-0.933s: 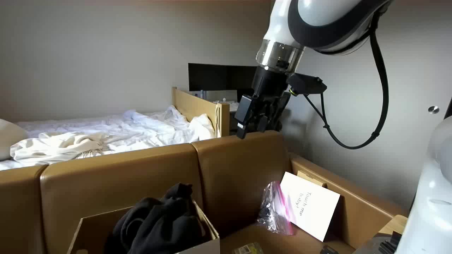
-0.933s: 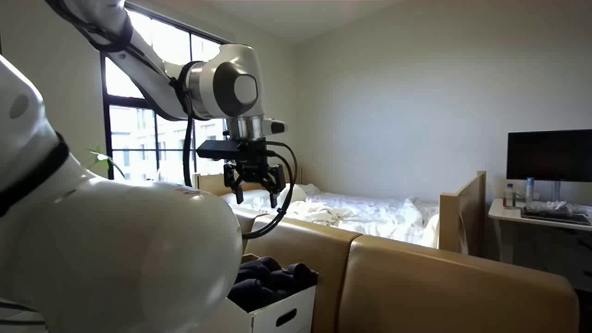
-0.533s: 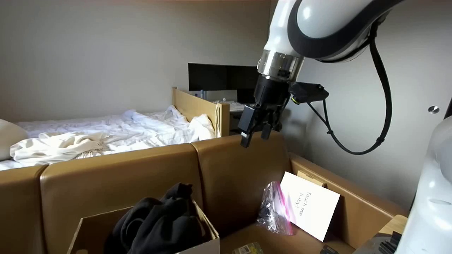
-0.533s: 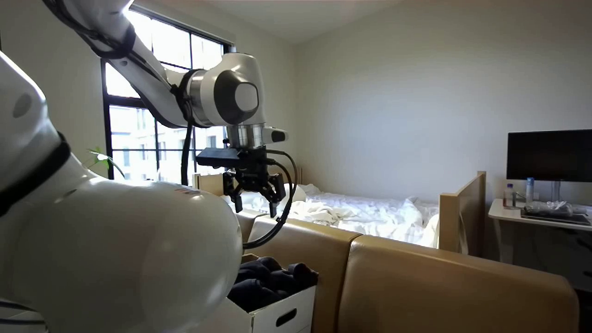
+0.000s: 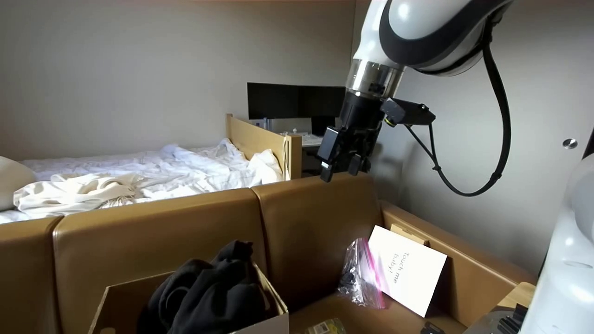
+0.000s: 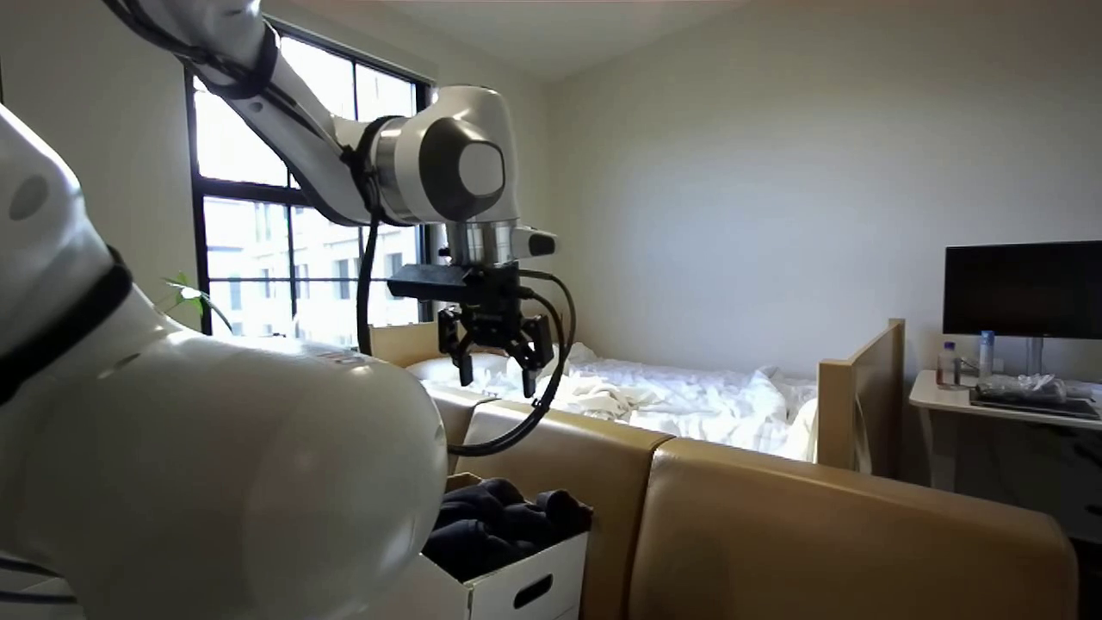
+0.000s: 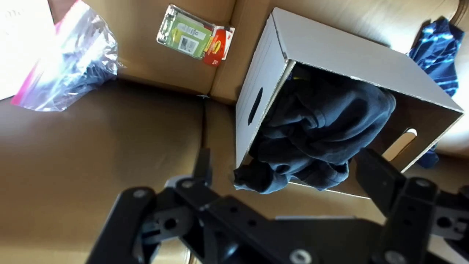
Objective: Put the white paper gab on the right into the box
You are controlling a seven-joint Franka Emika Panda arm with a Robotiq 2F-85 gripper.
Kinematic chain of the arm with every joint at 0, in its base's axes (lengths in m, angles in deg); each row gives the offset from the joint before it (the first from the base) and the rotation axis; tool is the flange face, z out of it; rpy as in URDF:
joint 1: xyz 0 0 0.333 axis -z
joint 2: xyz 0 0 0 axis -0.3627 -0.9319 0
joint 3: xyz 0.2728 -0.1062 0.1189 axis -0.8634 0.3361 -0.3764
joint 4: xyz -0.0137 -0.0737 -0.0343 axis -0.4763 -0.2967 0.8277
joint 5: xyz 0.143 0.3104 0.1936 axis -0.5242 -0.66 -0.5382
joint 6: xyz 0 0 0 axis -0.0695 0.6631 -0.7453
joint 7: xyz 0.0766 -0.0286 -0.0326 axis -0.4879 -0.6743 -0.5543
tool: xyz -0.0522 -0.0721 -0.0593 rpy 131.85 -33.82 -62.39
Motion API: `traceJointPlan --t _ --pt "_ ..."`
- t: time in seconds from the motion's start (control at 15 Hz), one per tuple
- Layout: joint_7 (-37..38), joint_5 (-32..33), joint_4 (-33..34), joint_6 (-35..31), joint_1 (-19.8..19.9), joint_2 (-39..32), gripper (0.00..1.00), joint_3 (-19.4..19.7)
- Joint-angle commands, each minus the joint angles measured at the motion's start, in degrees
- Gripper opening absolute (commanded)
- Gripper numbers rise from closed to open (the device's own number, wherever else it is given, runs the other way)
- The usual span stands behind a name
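In an exterior view, the black two-fingered gripper [image 5: 341, 170] is held aloft; at five o'clock from it, a flat white paper piece with handwriting [image 5: 410, 273] is partly overlapped by a clear, pink-edged plastic bag [image 5: 358, 278]. In an exterior view, the fingers [image 6: 529, 380] are set wide apart, with the white cardboard box [image 6: 568, 575] placed at six o'clock. In the wrist view, dark cloth [image 7: 322, 121] is bundled in the box, between two and three o'clock; the paper piece is shown at ten.
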Motion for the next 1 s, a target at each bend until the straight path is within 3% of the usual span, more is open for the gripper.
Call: traceJointPlan --t 0.0,0.2,0.47,0.67,0.8,0.87,0.93 --pt "-5.9 2.8 0.3 4.4 4.9 0.2 1.0 5.9" --pt "-11.1 7.6 0.5 4.6 12.2 0.1 1.0 12.5" --pt "-19.1 16.2 0.7 -11.8 22.2 -2.9 1.0 21.6" --pt "-21.8 17.6 0.7 -19.9 27.8 -7.6 1.0 28.1" --pt "-20.7 18.1 0.6 -22.8 31.0 -11.5 1.0 29.7" --pt "-21.2 16.2 0.6 -18.9 29.4 -7.0 1.0 28.9" --pt "-21.2 16.2 0.7 -19.3 30.2 -8.2 1.0 29.4"
